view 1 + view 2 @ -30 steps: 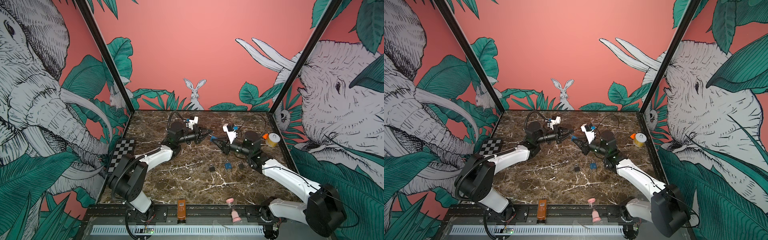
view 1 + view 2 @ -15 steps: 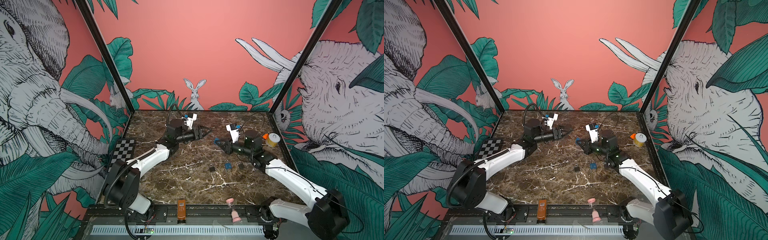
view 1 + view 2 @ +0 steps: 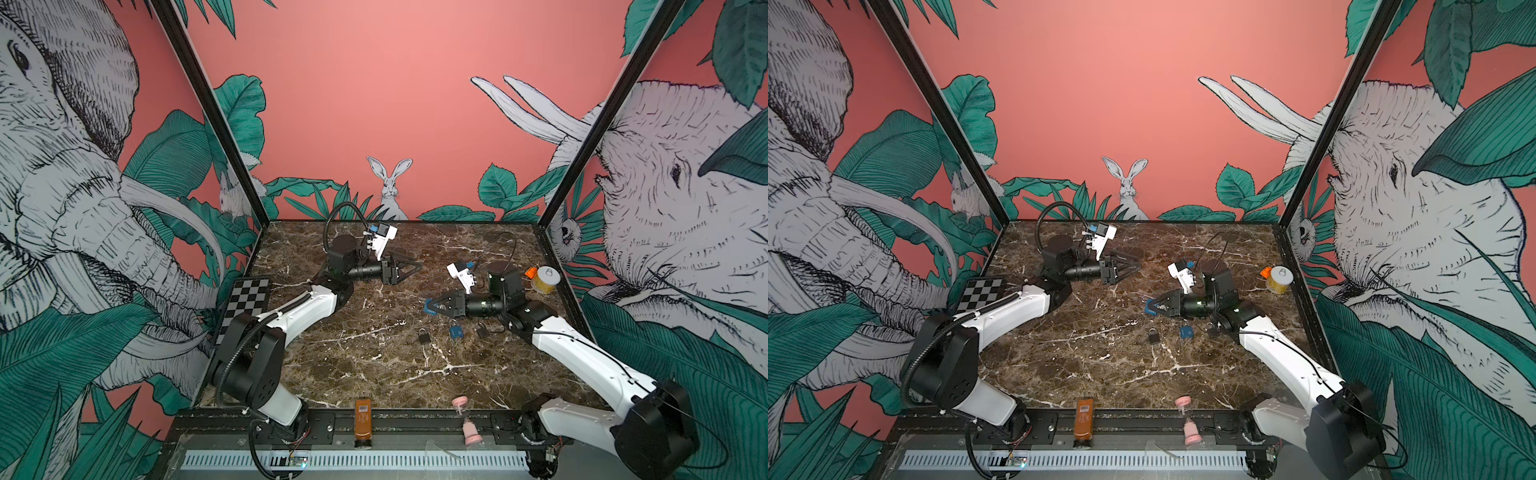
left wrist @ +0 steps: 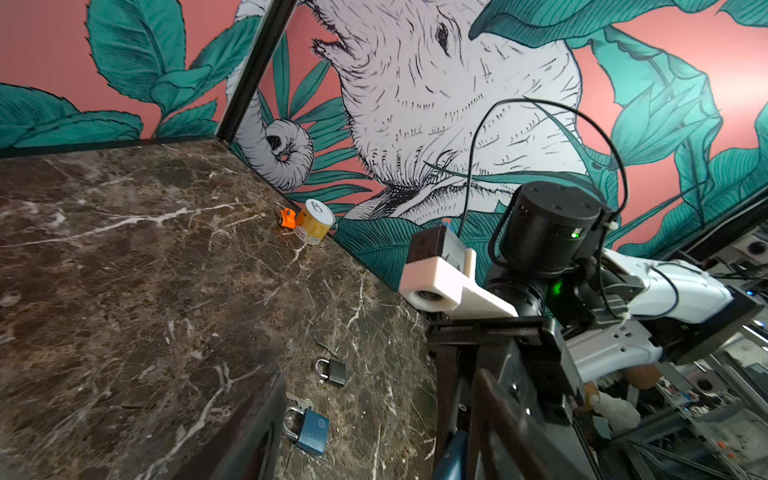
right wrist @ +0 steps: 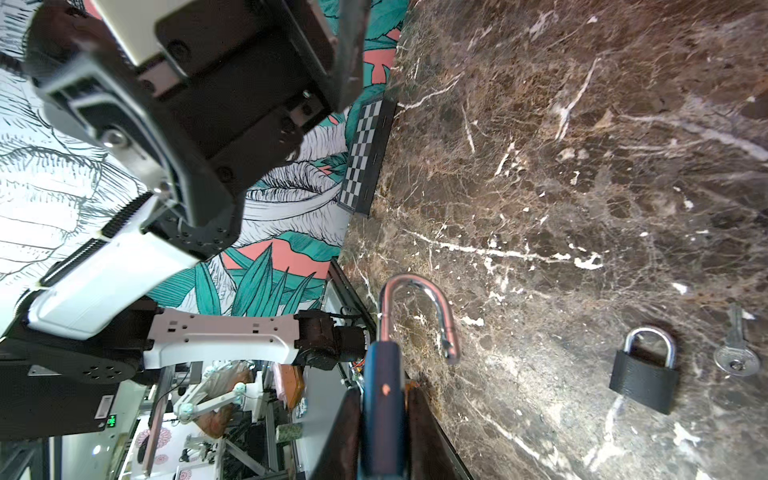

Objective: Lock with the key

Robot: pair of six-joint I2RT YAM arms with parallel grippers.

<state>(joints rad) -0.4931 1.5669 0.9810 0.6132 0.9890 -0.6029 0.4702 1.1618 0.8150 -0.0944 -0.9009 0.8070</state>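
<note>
**Lock-and-key station: items as found**

1. Right gripper point(image 3: 435, 306): closed on the body of the open blue padlock point(image 5: 381, 374). It holds the lock clear of the counter point(image 3: 353, 374), right of centre. The shackle point(image 5: 415, 307) is raised, with one leg free of the body.
2. Left gripper point(image 3: 412, 266): jaws spread wide, holding nothing. It is raised over the back half of the counter near the middle, points toward the right edge, and is apart from the right gripper.
3. Black padlock point(image 3: 423, 336): flat on the counter just in front of the right gripper's tip, shackle closed. A loose silver key point(image 5: 736, 353) lies just beside it, not touching.
4. Second blue padlock point(image 3: 456, 330): flat on the counter, next in the row toward the right edge. A small key point(image 4: 301, 402) lies at its shackle end.
5. Second black padlock point(image 3: 482, 330): last in the row, under the right arm. Ringed keys point(image 4: 337, 351) lie near its shackle.
6. Yellow spool point(image 3: 545, 280): upright at the right edge, toward the back right corner. A small orange piece point(image 3: 530, 273) is just beside it.
7. Checkerboard point(image 3: 245, 299): lying at the left edge.
</note>
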